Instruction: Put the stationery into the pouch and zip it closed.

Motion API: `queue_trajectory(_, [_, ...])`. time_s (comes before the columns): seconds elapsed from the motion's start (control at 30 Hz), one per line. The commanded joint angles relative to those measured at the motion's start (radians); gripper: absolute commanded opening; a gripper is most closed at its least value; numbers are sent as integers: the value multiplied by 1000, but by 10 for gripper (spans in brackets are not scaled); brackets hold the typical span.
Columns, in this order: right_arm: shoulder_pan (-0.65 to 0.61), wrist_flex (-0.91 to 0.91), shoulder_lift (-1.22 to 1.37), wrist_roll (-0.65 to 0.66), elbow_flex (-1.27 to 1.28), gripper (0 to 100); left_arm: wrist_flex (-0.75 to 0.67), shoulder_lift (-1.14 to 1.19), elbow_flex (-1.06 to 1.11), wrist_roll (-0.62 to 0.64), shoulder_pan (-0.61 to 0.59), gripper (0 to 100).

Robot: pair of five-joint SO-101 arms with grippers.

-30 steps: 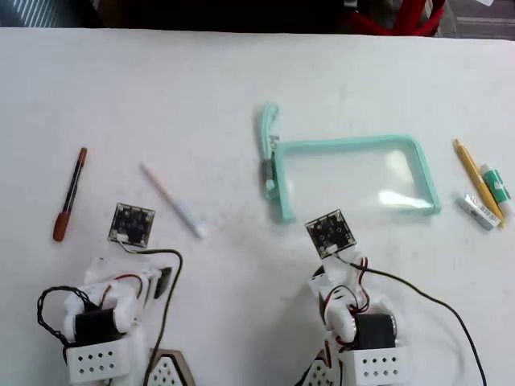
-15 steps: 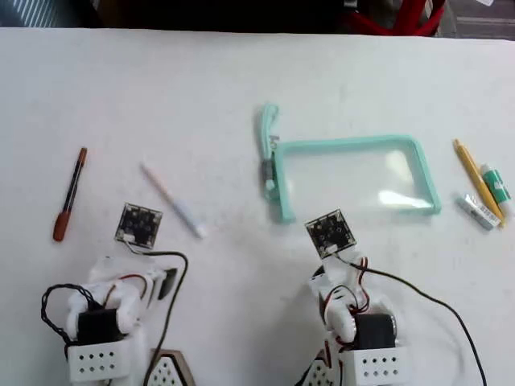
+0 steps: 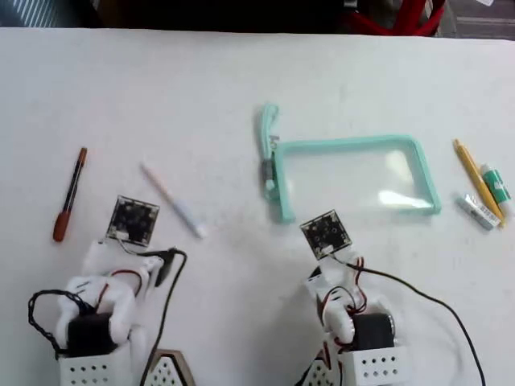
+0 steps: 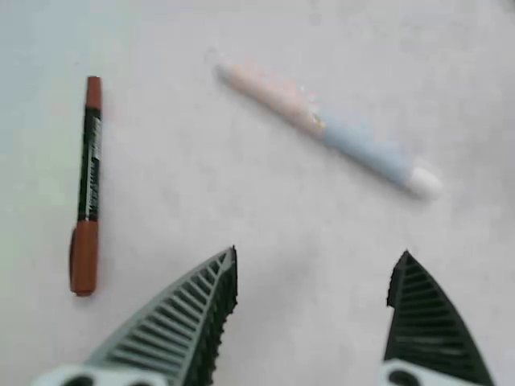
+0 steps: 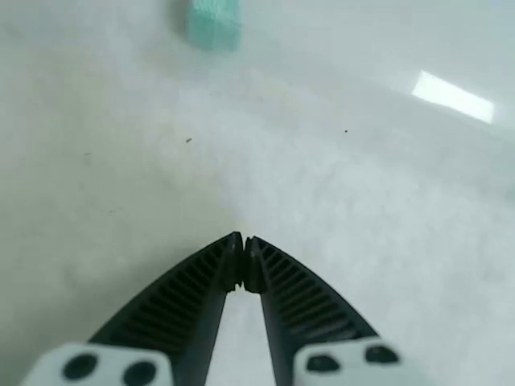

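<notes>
Arms side by side at the near edge of the table (image 3: 241, 72), left arm (image 3: 100, 310) and right arm (image 3: 354, 318); left claw (image 4: 318, 254) spread wide, holding nothing, above bare tabletop; right claw (image 5: 243, 241) closed tip to tip on nothing, likewise above bare tabletop. Just beyond the left claw, a pen (image 3: 173, 199) lies at a slant, pink at one end, blue towards its white cap; further left and well apart from it, a marker (image 3: 69, 195) with black barrel and brown-red ends. Just beyond the right arm, the pouch (image 3: 346, 145) lies flat: clear panel, teal border, teal strap (image 3: 267, 121) at its left end; whether its zip is open cannot be told. Right of the pouch and apart from it, a yellow pencil (image 3: 475, 178); a green-and-white tube (image 3: 496, 183) just beside the pencil; a small grey stick (image 3: 478, 211) nearer the arms. All stationery lies on the table, outside the pouch.
</notes>
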Motion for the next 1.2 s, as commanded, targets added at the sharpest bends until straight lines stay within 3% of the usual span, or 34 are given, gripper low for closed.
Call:
queue_trajectory(0.0, [-7, 1, -5, 5, 9, 18, 35, 4, -215, 63, 73, 304])
queue_trajectory(0.07, [-7, 1, -5, 8, 9, 18, 103, 4, -371, 163, 88, 304])
queue_trajectory(0.17, [-7, 1, -5, 6, 9, 18, 84, 5, -514, 259, 142, 302])
queue_trajectory(0.27, [-7, 1, -5, 8, 9, 18, 25, 8, -483, 273, 242, 302])
queue_trajectory(0.4, [-5, -7, -7, 8, 9, 18, 52, 5, -321, 273, 317, 307])
queue_trajectory(0.53, [116, -128, -19, 8, -60, 18, 12, 5, -242, 276, 317, 365])
queue_trajectory(0.67, [202, -234, -21, 9, -155, 26, -147, 4, -167, 298, 309, 413])
queue_trajectory(0.9, [179, -216, -21, 9, -152, 289, -152, 4, -158, 293, 143, 276])
queue_trajectory(1.03, [174, -243, -18, 2, -273, 228, -212, 4, -117, 302, 85, 271])
queue_trajectory(1.17, [82, -68, -4, 2, -514, 173, -282, 4, -46, 321, 82, 271])
